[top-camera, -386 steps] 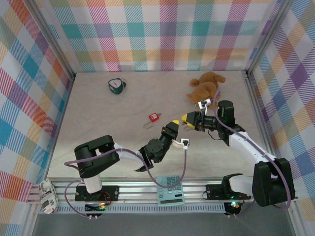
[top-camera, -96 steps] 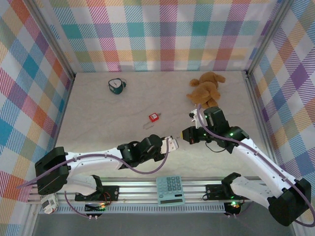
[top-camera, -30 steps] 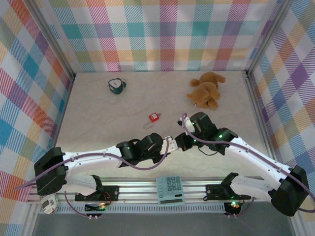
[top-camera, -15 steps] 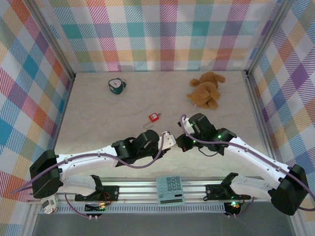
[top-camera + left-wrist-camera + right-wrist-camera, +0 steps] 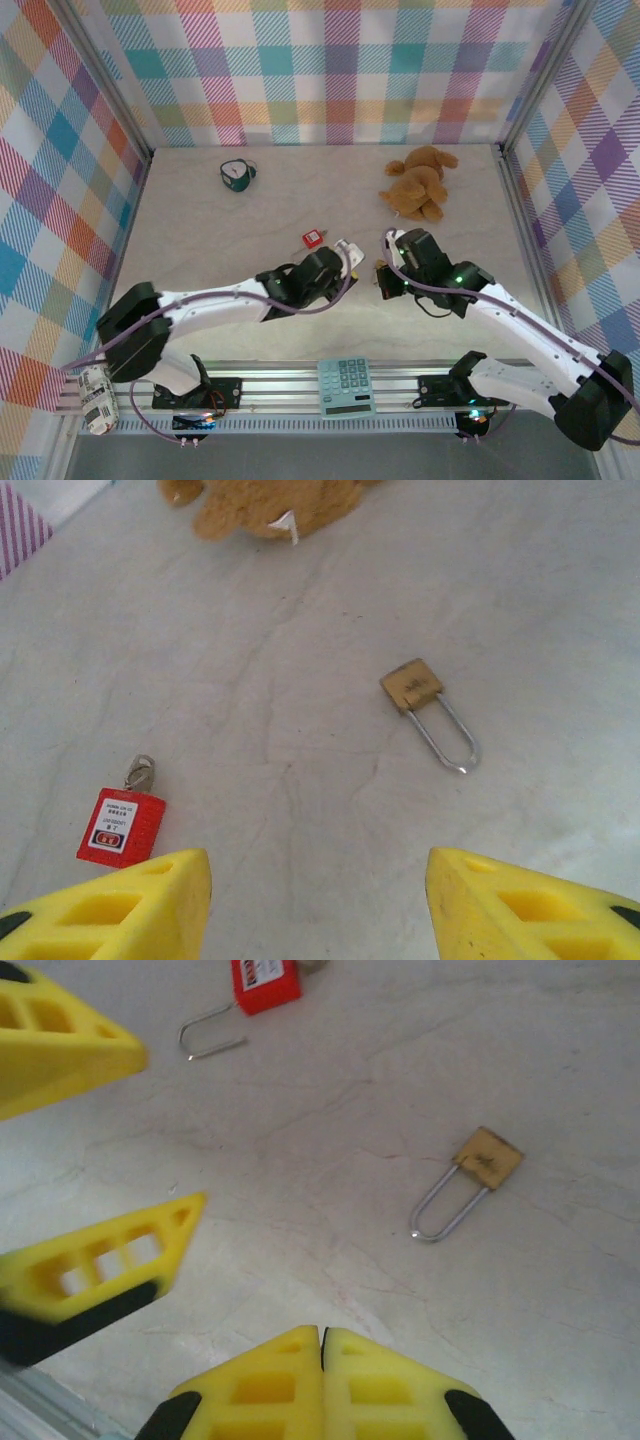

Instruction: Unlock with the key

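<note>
- Left wrist view is not letting me place the key surely, as it is too small. A little grey metal piece (image 5: 140, 772) with a loop is lying against the upper end of the red padlock (image 5: 122, 825), and I am judging it may be the key.
- Left gripper (image 5: 317, 880) is standing spread wide with nothing between its fingers. A second ago they were much closer together, so it is probably letting go of what it was pinching.
- It is also moving away from the right gripper (image 5: 321, 1332), up toward the red padlock.
- Brass padlock (image 5: 410, 685) is lying flat on the table (image 5: 300, 630), apart from both grippers. I cannot tell if its shackle is free, so I am judging the unlocking as unconfirmed.
- Right gripper is holding its fingers pressed together, probably on something thin.
- Left arm is stretching low across the table toward the centre. Right arm is bending at the elbow and pointing its gripper leftward, above the table.
</note>
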